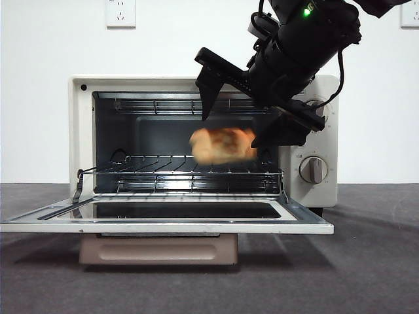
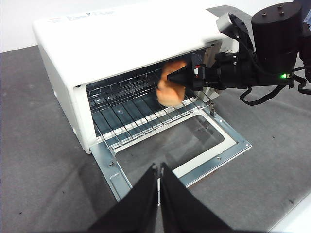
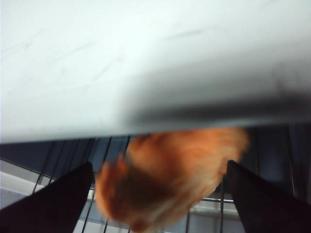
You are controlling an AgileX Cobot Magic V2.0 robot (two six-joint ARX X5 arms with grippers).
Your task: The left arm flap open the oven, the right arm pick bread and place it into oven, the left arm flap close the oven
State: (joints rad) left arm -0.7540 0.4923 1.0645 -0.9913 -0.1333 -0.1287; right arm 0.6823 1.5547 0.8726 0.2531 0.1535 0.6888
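The cream-white oven stands with its door flapped down flat. My right gripper reaches into the opening from the upper right and is open, jaws spread wide. The golden-orange bread is blurred just above the wire rack, between and below those jaws. In the right wrist view the bread sits between the two spread jaws of the right gripper, under the oven's top edge. My left gripper is shut and holds nothing, hovering in front of the open door.
The oven rests on a dark grey table. Its beige handle hangs under the lowered door. Two knobs sit on the right panel, partly behind the right arm. A white wall with sockets is behind.
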